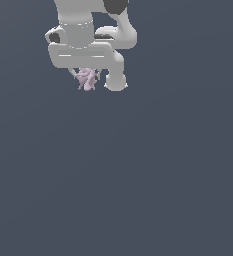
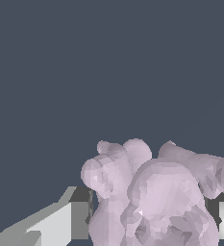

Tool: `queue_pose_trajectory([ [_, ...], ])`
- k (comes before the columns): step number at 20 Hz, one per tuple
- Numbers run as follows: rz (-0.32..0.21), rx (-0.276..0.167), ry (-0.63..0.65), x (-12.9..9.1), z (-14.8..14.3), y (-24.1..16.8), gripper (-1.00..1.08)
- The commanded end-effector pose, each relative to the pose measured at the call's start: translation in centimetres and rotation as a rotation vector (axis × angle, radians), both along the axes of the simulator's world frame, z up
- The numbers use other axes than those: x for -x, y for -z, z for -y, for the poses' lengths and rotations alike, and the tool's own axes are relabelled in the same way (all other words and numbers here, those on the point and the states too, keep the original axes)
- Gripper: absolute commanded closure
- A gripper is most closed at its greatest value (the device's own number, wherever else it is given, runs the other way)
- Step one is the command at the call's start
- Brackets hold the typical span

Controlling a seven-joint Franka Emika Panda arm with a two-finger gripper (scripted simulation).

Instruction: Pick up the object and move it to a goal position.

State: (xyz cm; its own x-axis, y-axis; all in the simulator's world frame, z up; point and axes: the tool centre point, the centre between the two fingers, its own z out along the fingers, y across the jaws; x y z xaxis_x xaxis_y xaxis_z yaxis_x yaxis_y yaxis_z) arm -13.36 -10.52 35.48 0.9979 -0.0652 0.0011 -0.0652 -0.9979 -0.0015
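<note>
The object (image 1: 86,78) is a tiny pale pink-lilac lumpy figurine with knobby protrusions. In the exterior view it hangs just under the white arm's hand, near the top of the picture. My gripper (image 1: 86,76) is shut on it; the fingers are mostly hidden behind the figurine and the hand. In the wrist view the object (image 2: 154,197) fills the space between the two fingers (image 2: 60,221), one grey-white finger on each side, pressed against it. The gripper (image 2: 152,218) holds it over plain dark blue-grey ground.
Only a flat dark blue-grey ground (image 1: 138,175) shows in both views. The white arm's links (image 1: 88,35) stand over the top of the exterior view. No goal marker shows.
</note>
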Motion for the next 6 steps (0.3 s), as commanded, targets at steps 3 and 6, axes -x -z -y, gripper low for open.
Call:
queue_pose_trajectory([
  [3,-0.001,0.000,-0.001,0.65,0.53,-1.03,1.08],
  [6,-0.001,0.001,-0.001,0.63,0.58,-1.16,1.08],
])
